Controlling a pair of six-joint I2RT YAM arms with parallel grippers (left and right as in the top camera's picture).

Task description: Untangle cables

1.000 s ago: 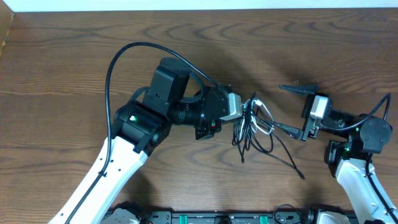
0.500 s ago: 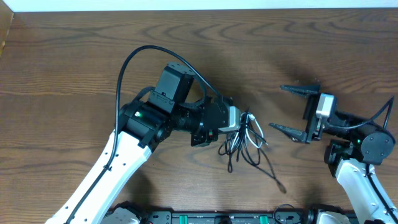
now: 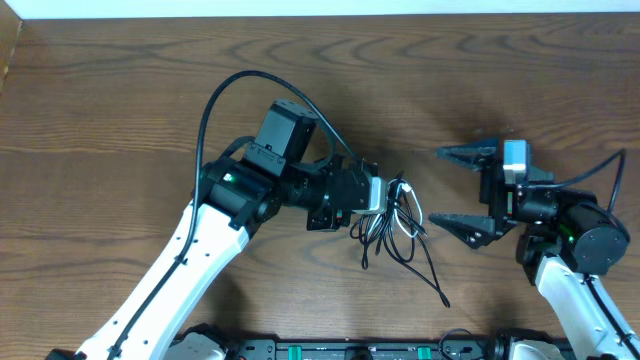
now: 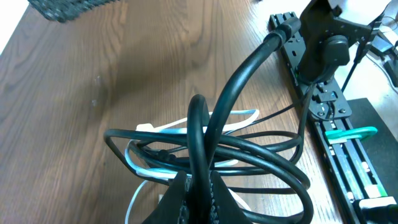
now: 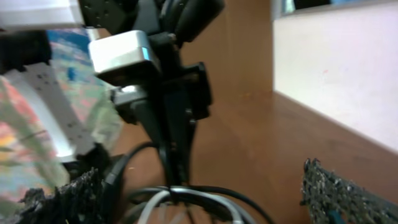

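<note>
At table centre, the left gripper [image 3: 384, 196] is closed on the bundle of cables [image 3: 407, 230], black loops with a white one among them. Loose black ends trail from the bundle over the wooden table [image 3: 120, 90] toward its front edge. Near the bundle, on the robot's right, the right gripper [image 3: 461, 188] stands with its jaws spread wide, holding nothing, aimed at the bundle and apart from it.

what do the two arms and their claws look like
The left arm and right arm have white lower links and black joint housings. The left shows a small green light and a thick black cord. The right claw has black tapered fingers.
</note>
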